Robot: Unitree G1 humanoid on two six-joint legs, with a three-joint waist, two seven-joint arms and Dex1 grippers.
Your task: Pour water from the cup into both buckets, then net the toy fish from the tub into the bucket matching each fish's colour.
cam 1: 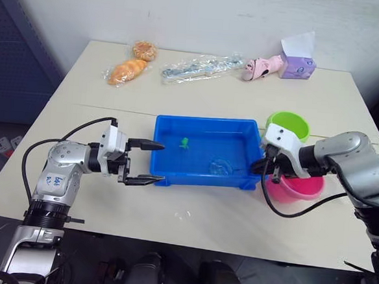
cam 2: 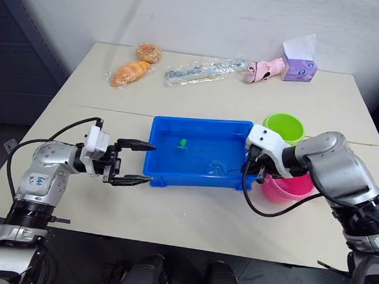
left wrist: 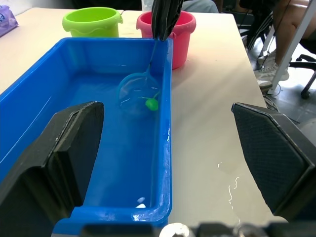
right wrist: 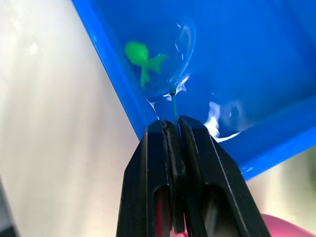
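Left tool [cam 1: 144,162] gapes wide; right tool [right wrist: 173,129] is clamped tight.

You have bare table [cam 1: 204,214] along the near edge. The tub [cam 1: 203,127] blocks the middle; pink bucket [cam 1: 297,188] and green bucket [cam 1: 289,125] crowd its right end. Packets [cam 1: 129,69] line the far edge.

tub [cam 1: 207,127]: glossy blue plastic | buckets [left wrist: 94,22]: smooth plastic | table [cam 1: 191,217]: matt, smooth | net [left wrist: 137,91]: fine mesh

The blue tub [cam 1: 205,149] holds two green fish [cam 1: 185,143]; the net [cam 1: 221,166] hoop lies at its right near side.
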